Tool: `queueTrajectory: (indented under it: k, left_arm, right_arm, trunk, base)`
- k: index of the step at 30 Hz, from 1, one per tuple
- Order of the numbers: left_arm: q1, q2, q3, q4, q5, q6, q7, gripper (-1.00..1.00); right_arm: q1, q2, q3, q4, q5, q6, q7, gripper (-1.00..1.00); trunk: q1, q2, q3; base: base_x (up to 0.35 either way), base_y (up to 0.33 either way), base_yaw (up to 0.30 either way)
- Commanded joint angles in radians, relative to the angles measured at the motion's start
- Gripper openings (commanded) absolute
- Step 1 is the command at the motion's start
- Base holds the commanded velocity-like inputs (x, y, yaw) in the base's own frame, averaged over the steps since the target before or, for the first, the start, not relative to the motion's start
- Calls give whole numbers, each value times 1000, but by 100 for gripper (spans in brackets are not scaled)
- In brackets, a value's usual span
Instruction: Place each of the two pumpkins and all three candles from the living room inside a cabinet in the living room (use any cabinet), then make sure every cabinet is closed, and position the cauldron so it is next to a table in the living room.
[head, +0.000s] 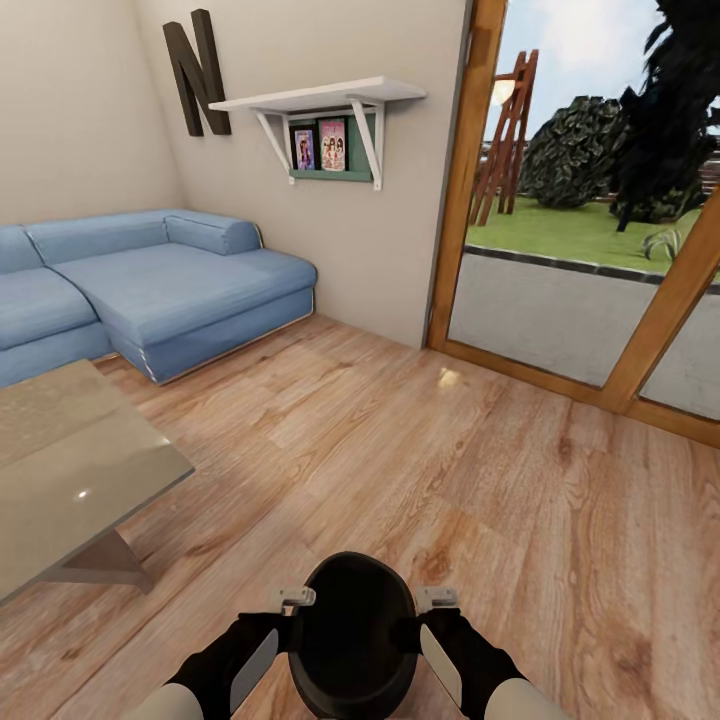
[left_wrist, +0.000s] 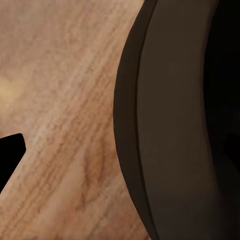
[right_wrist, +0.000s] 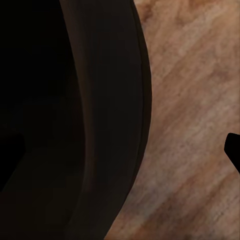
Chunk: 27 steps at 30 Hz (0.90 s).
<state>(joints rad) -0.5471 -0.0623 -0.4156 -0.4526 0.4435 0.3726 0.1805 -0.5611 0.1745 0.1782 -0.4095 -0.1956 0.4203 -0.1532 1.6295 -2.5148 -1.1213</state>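
The black cauldron (head: 352, 640) sits low in the head view, right in front of me, its wide mouth facing up and towards me. My left gripper (head: 297, 600) stands open astride its left rim and my right gripper (head: 437, 600) stands open astride its right rim. In the left wrist view the cauldron's wall (left_wrist: 170, 130) stands close, with one dark finger (left_wrist: 10, 155) outside it. The right wrist view shows the cauldron's wall (right_wrist: 105, 115) and an outer finger (right_wrist: 234, 150). The grey coffee table (head: 60, 470) lies to the left, some way ahead of the cauldron. Pumpkins, candles and cabinet are out of view.
A blue corner sofa (head: 150, 285) stands against the far left wall. A white wall shelf (head: 320, 100) hangs above. Wood-framed glass doors (head: 600, 300) close off the right side. Light wood-plank floor (head: 400, 450) spreads between table and doors.
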Motion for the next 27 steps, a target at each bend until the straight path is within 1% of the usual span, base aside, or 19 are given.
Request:
queueTrajectory:
  k: [1, 8, 9, 25, 26, 27]
  left_arm:
    - [-1, 1, -8, -2, 11, 3, 9, 100]
    - [-1, 1, -8, -3, 11, 3, 9, 100]
    - [-1, 1, -8, -3, 11, 3, 8, 100]
    - [-1, 1, -8, -3, 11, 3, 9, 100]
    - [-1, 1, -8, -3, 11, 3, 8, -100]
    - [-1, 1, -8, -2, 11, 3, 9, -100]
  right_arm:
    - [0, 0, 6, -2, -8, 5, -8, 100]
    - [0, 0, 6, -2, -8, 5, -8, 100]
    - [0, 0, 6, -2, -8, 5, -8, -100]
    - [0, 0, 6, -2, -8, 5, -8, -100]
    - [0, 0, 6, -2, -8, 5, -8, -100]
    - [0, 0, 6, -2, -8, 5, -8, -100]
  trunk:
    - [0, 0, -1]
    - [0, 0, -1]
    - [0, 0, -1]
    - [0, 0, -1]
    - [0, 0, -1]
    - [0, 0, -1]
  base:
    - [0, 0, 0]
    - [0, 0, 0]
    - [0, 0, 0]
    - [0, 0, 0]
    - [0, 0, 0]
    - [0, 0, 0]
